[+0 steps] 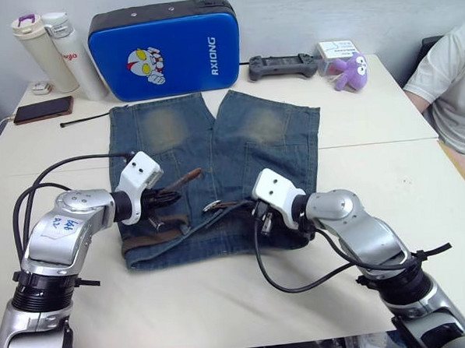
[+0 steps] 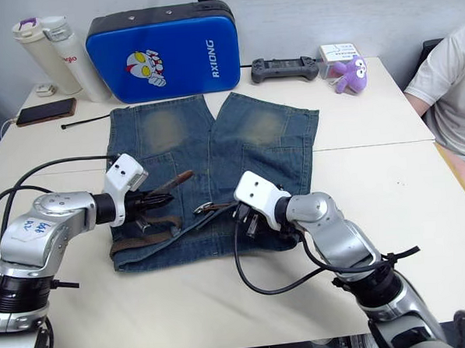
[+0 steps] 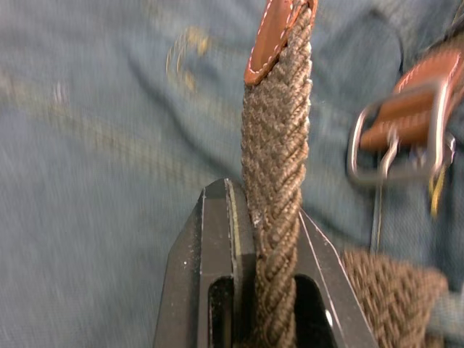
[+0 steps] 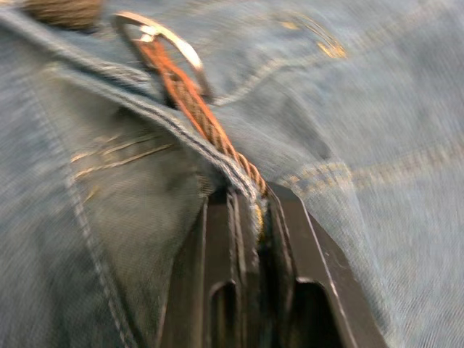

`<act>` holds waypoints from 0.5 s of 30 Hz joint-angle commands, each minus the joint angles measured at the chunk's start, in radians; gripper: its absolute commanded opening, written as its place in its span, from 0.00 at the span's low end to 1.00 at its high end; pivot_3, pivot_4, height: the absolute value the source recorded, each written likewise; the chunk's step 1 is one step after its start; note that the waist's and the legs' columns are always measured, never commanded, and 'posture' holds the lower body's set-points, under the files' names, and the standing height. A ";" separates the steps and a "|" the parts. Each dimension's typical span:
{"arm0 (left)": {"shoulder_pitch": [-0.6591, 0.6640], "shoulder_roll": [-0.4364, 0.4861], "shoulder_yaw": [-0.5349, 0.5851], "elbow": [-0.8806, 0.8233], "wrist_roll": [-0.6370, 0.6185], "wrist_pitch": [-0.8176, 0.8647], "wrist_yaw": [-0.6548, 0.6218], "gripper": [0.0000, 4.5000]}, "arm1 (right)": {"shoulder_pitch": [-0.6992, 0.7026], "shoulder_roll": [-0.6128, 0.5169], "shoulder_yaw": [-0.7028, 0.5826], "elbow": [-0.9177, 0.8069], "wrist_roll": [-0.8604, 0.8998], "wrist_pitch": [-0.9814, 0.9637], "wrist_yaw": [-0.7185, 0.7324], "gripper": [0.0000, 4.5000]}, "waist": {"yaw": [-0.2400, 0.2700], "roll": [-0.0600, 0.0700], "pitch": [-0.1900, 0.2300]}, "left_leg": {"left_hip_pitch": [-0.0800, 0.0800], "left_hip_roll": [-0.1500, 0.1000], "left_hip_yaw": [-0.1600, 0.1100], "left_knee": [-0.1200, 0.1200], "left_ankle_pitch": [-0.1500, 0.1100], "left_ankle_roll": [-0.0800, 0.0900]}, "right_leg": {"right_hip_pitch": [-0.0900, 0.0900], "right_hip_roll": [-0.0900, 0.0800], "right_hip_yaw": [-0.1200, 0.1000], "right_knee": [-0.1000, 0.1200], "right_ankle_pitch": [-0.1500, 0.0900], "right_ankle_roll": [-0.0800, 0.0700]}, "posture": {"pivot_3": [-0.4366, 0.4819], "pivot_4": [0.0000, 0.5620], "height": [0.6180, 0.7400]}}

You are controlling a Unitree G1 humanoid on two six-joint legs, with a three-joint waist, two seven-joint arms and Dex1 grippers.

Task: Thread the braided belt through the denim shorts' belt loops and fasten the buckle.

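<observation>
Braided belt (image 3: 275, 145) tip is clamped between left gripper (image 1: 165, 197) fingers, its leather end projecting beyond them toward the buckle (image 3: 399, 138). Right gripper (image 4: 250, 217) pinches waistband of the denim shorts (image 1: 215, 144) beside the buckle. Step: fastening. Next: feed the tip through the frame.

Looks like an office or lab test bench: plain white tables (image 1: 223, 299) pushed together against a bare wall, two thermos bottles (image 1: 54, 51), a phone (image 1: 42, 110) on charge, a handheld controller (image 1: 282, 65), a blue hard case (image 1: 163, 49), and a seated person (image 1: 454, 84) at the table edge.
</observation>
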 commanded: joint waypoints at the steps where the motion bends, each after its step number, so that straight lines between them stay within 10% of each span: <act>1: -0.032 -0.057 0.056 -0.057 -0.039 0.146 0.075 0.00 | 0.006 0.094 -0.097 -0.066 0.038 0.127 -0.098 0.00 | 0.000 0.000 0.000 | 0.000 0.000 0.000 0.000 0.000 0.000 | 0.000 0.000 0.000 0.000 0.000 0.000 | 0.48 0.27 1.00; 7: -0.086 -0.132 0.085 -0.066 -0.085 0.250 0.120 0.00 | 0.020 0.086 -0.093 -0.156 0.103 0.186 -0.094 0.00 | 0.000 0.000 0.000 | 0.000 -0.001 0.000 0.000 0.001 -0.002 | 0.000 0.000 0.000 0.000 0.000 0.000 | 0.48 0.27 1.00; 14: -0.132 -0.105 0.020 -0.025 -0.084 0.167 0.093 0.00 | -0.015 -0.249 0.100 -0.180 0.076 -0.015 0.082 0.00 | 0.000 0.000 0.000 | 0.001 -0.002 0.000 -0.001 0.002 -0.003 | 0.000 0.000 0.000 -0.005 0.000 0.000 | 0.48 0.27 1.00; 15: -0.137 -0.104 0.014 -0.019 -0.086 0.161 0.092 0.00 | -0.021 -0.266 0.107 -0.174 0.078 -0.031 0.091 0.22 | 0.000 0.000 0.000 | 0.001 -0.002 0.000 -0.001 0.002 -0.003 | 0.000 0.000 0.000 -0.005 0.000 0.000 | 0.48 0.27 1.00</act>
